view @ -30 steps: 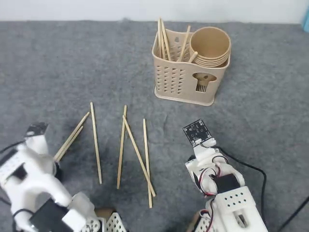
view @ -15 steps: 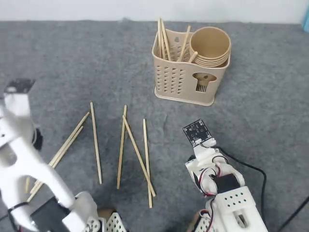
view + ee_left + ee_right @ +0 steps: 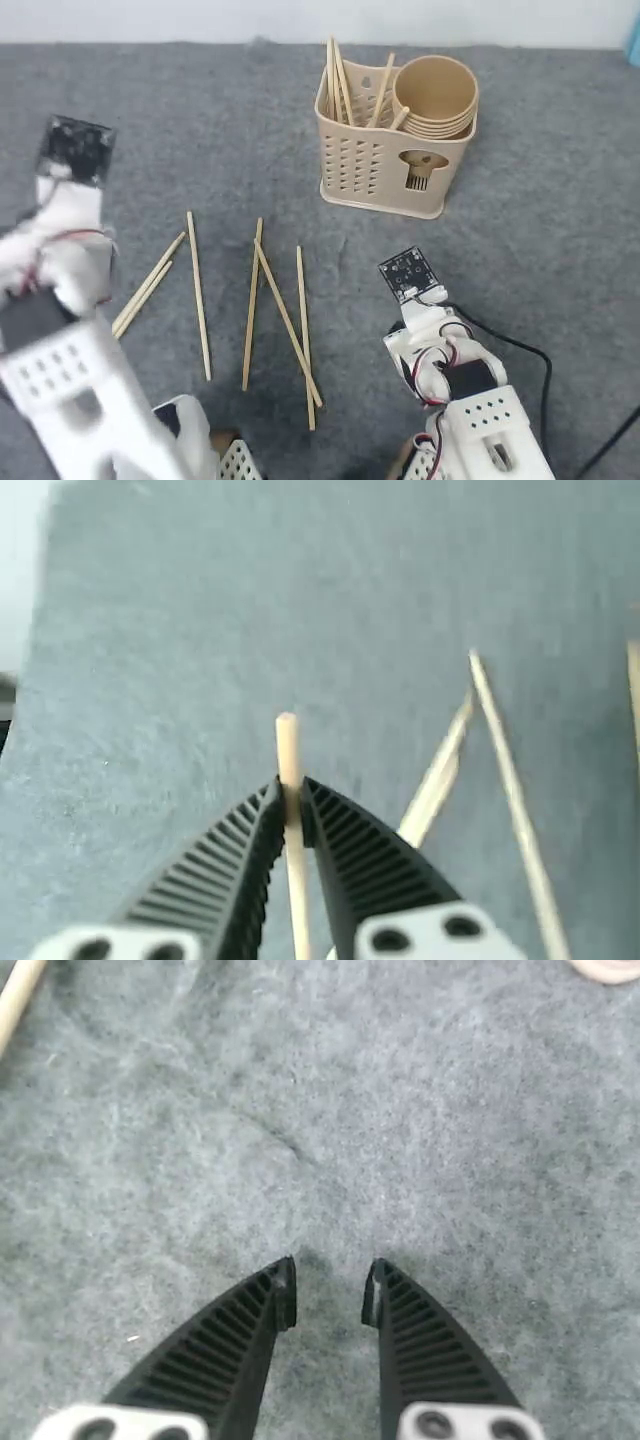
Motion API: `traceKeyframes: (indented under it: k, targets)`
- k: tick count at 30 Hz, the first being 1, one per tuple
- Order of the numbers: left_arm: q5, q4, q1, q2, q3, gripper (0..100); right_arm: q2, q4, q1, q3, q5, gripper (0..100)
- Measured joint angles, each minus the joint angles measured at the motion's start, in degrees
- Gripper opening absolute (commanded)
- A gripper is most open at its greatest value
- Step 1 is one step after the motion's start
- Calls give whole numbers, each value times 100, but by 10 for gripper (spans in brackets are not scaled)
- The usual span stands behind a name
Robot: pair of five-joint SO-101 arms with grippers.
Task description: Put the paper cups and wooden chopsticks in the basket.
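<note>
Since a second ago the left gripper point(image 3: 290, 788) has swung up over the left of the table point(image 3: 200, 130), clamped on a chopstick point(image 3: 287, 742). Its long axis runs in line with the jaws, tip poking forward. Pinched so narrowly, I fear it pivoting or snagging the basket point(image 3: 380, 165) rim. My right gripper point(image 3: 328, 1290) sits parted, empty.

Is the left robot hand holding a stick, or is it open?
Holding one. The left gripper is shut: its black ridged fingers press both sides of a thin light wooden chopstick.
</note>
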Motion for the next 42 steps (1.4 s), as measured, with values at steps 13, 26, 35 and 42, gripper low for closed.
traceKeyframes:
  k: [13, 26, 35, 42]
  targets:
    - [2708, -2330, -132, -2505, 3771, 13, 0, 0, 0, 0, 0, 122]
    - [3684, -3648, -905, -3420, 5099, 13, 0, 721, -1090, -2242, -53, 122]
    - [3701, -3182, -923, -4844, 5512, 13, 1143, -563, -2664, -2365, -510, 127]
    - [3719, -2875, -923, -5442, 5635, 13, 3912, -1574, -2760, -3569, -510, 127]
